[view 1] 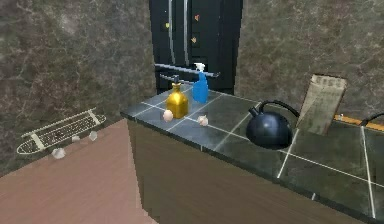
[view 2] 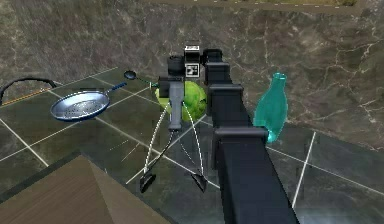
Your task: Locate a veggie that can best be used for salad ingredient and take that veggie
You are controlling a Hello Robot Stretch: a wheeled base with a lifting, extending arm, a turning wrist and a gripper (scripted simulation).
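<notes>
The arm point(view 2: 240, 150) is a dark square bar. White black-marked squares point(view 2: 190, 64) cap its 11 o'clock end. The gripper point(view 2: 174, 182) has thin fingers point(view 2: 148, 182) with dark tips.

No readable text on anything.

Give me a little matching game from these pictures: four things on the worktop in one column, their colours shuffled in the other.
Things:
1. kettle
2. spray bottle
3. bottle
4. round veggie

Colours:
A. gold
B. green
C. black
D. blue

Pairs: 1-C, 2-D, 3-A, 4-B
</notes>
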